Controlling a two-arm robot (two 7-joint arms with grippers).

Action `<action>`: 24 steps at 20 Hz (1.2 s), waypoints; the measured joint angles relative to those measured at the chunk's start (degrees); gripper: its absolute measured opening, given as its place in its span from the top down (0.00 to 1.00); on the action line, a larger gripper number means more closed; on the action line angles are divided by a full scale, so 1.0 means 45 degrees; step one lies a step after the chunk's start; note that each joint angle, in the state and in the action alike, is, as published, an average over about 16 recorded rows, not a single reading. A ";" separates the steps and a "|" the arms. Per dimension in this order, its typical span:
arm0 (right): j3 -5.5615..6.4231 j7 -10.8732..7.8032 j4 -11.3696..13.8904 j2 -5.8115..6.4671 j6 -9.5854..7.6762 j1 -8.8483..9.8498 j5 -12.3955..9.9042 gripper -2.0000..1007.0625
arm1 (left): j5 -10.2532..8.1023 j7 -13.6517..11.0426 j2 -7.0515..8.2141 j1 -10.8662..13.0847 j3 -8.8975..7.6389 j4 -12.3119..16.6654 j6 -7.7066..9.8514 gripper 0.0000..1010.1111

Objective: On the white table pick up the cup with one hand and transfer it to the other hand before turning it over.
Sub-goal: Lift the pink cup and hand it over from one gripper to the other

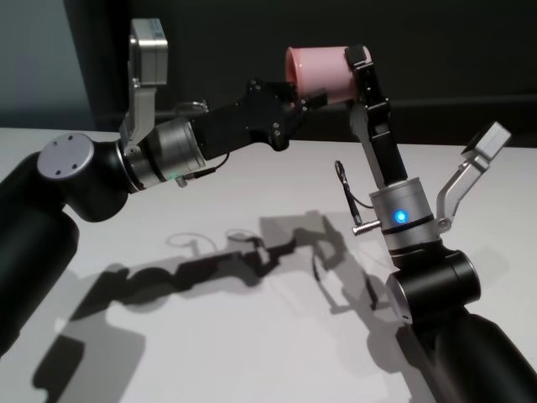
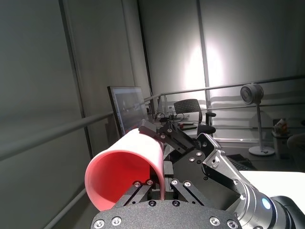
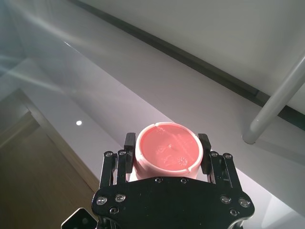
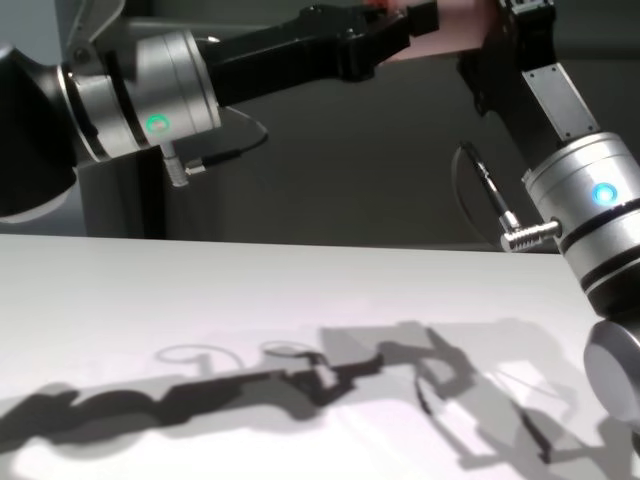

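High above the glossy white table [image 1: 252, 336], the fingers of my left gripper [image 1: 304, 101] and right gripper [image 3: 164, 148] both clamp the small pink plastic cup [image 1: 319, 74], lying sideways.

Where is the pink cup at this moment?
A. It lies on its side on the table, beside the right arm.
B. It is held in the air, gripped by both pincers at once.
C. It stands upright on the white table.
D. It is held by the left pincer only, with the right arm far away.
B: the cup is high above the white table, lying sideways, with the left pincer shut on its rim and the right pincer shut around its base end.
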State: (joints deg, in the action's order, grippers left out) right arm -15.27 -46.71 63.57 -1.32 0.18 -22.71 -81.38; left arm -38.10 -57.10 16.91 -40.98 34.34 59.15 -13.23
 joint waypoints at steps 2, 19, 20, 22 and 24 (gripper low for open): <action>0.0002 -0.0002 -0.0002 -0.0001 -0.0002 -0.0001 0.0000 0.25 | 0.0000 0.0000 0.0000 0.0000 0.0000 0.0000 0.0000 0.95; 0.0011 -0.0009 -0.0009 -0.0006 -0.0018 -0.0005 0.0000 0.25 | 0.0000 0.0000 0.0000 0.0000 0.0000 0.0000 0.0000 0.95; 0.0011 -0.0009 -0.0009 -0.0006 -0.0019 -0.0005 0.0000 0.25 | 0.0000 0.0000 0.0000 0.0000 0.0000 0.0000 0.0000 0.95; 0.0011 -0.0009 -0.0009 -0.0006 -0.0020 -0.0005 0.0000 0.25 | 0.0000 0.0000 0.0000 0.0000 0.0000 0.0000 0.0000 0.95; 0.0011 -0.0009 -0.0009 -0.0007 -0.0021 -0.0005 0.0000 0.25 | 0.0000 0.0000 0.0000 0.0000 0.0000 0.0000 0.0000 0.94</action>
State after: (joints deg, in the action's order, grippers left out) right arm -15.22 -46.75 63.53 -1.34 0.08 -22.73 -81.38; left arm -38.10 -57.10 16.91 -40.98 34.34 59.15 -13.23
